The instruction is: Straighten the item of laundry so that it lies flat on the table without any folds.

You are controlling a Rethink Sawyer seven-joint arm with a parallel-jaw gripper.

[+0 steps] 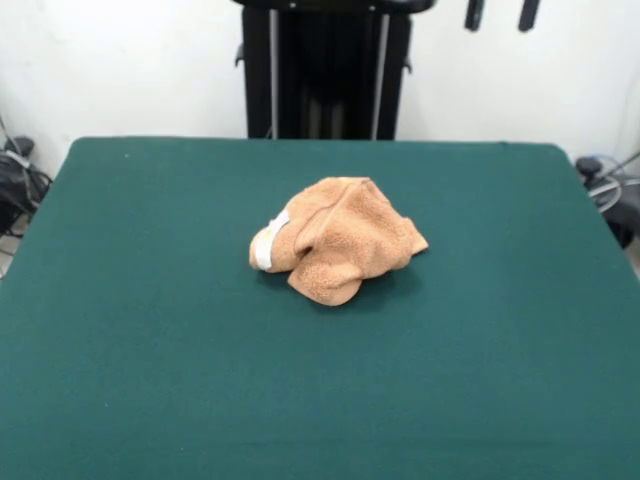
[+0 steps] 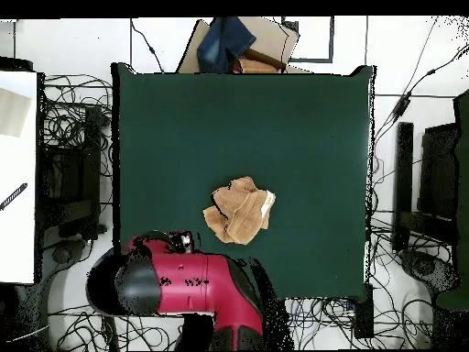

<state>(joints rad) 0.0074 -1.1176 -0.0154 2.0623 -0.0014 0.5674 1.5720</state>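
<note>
The orange-tan towel (image 1: 335, 240) lies crumpled in a heap near the middle of the dark green table (image 1: 150, 350), with folds over itself and a white band showing on its left side. In the overhead view the towel (image 2: 240, 211) is a bunched lump on the table (image 2: 183, 119). My gripper (image 1: 501, 12) shows only as two dark fingertips at the top edge, spread apart with nothing between them, high above and far behind the towel. The red arm (image 2: 197, 280) is drawn back at the table's bottom left edge.
The black pedestal (image 1: 325, 70) stands behind the table's far edge. A cardboard box with blue cloth (image 2: 240, 46) sits beyond the table's top edge in the overhead view. Cables (image 2: 73, 119) lie on the floor all round.
</note>
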